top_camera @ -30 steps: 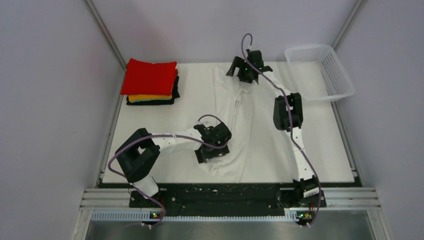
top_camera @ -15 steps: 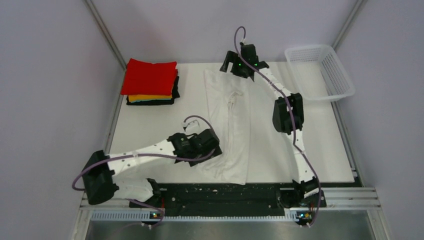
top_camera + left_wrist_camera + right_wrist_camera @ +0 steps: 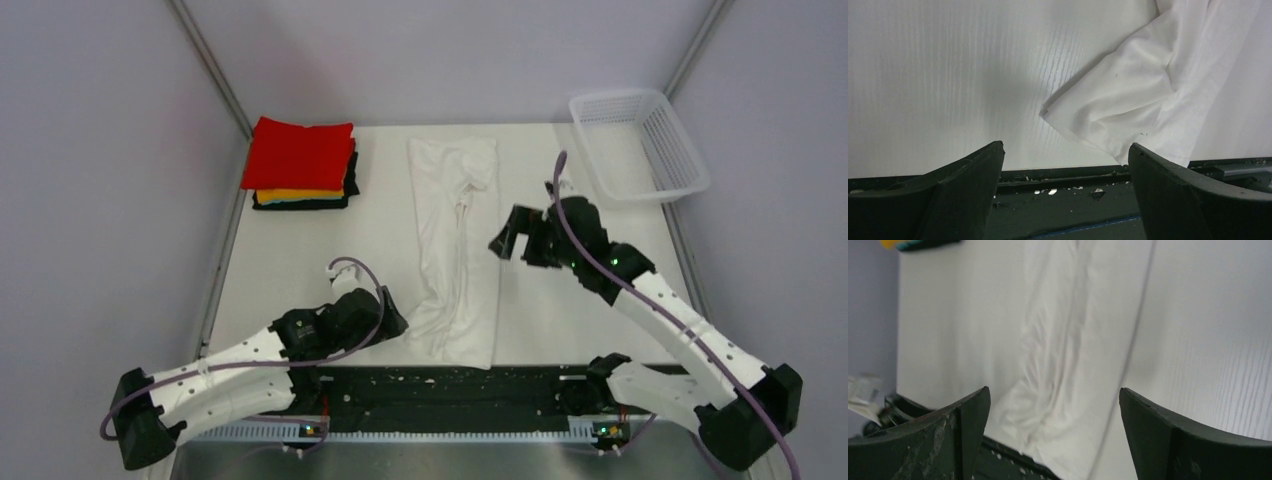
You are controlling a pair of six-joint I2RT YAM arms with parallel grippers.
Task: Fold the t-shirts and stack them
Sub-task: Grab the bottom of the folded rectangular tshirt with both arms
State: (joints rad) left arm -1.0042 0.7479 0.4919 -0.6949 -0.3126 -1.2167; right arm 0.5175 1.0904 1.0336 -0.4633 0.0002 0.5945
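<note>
White t-shirt (image 3: 455,240): stretched out as one long narrow strip down the middle of the table (image 3: 300,270), from the back edge to the front edge, with a wrinkly ridge running along its length.
Left gripper (image 3: 1065,150): down low at the front of the table, just beside the strip's near left corner. Its fingers are spread wide with nothing between them, and the wrist view shows that folded corner lying just ahead of the tips.
Contact: hard to call from above, but it looks just clear of the cloth.
Right gripper (image 3: 508,235): over bare table just right of the strip's middle, jaws gaping, holding nothing.
Stack: red t-shirt (image 3: 300,152) on top, orange-yellow t-shirt (image 3: 298,196) beneath it, black t-shirt (image 3: 350,180) at the bottom. All are folded in the far left corner, well apart from the white one.
Basket (image 3: 640,145): white mesh, far right corner.
</note>
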